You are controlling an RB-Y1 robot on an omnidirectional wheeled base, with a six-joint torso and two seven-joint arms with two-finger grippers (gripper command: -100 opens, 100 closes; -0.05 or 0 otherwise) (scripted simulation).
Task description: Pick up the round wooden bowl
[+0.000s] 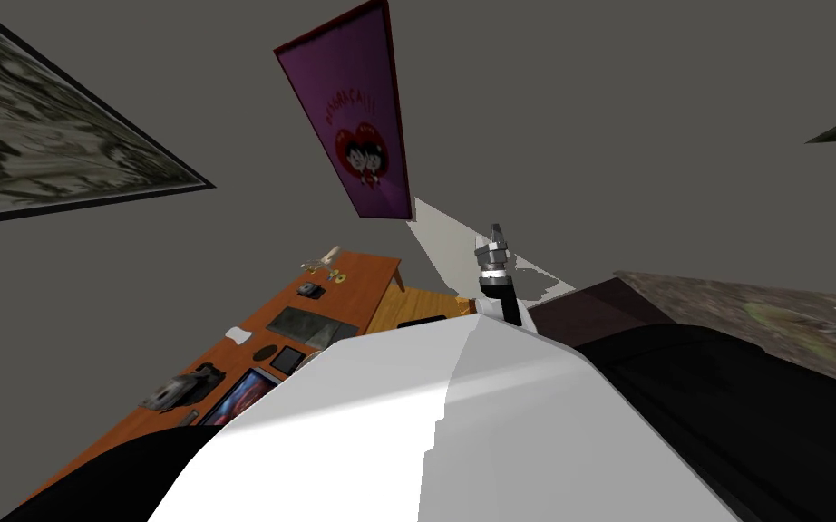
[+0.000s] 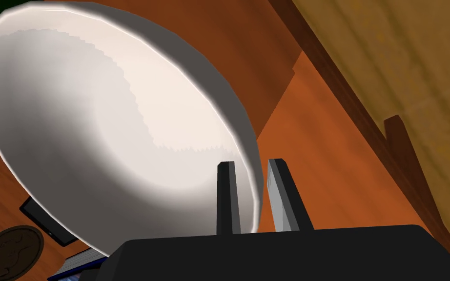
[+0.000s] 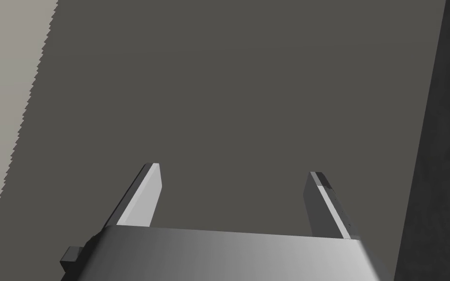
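We are clamping left gripper point(image 2: 253, 163) on rim of pale round bowl point(image 2: 112, 122), orange desk point(image 2: 341, 146) beyond; right gripper point(image 3: 236, 168) standing spread wide.

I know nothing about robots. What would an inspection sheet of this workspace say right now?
Surface: orange-brown wooden desk.
Job's things: bowl, round, drawn plain white, held by its rim.
Clutter: dark round disc, grey device and dark flat pad on the desk.
Grippers: left gripper shut on the bowl's rim, one finger inside, one outside; right gripper open, holding nothing.
Cables: nothing seen.
Surroundings: purple poster and framed picture on the grey wall.
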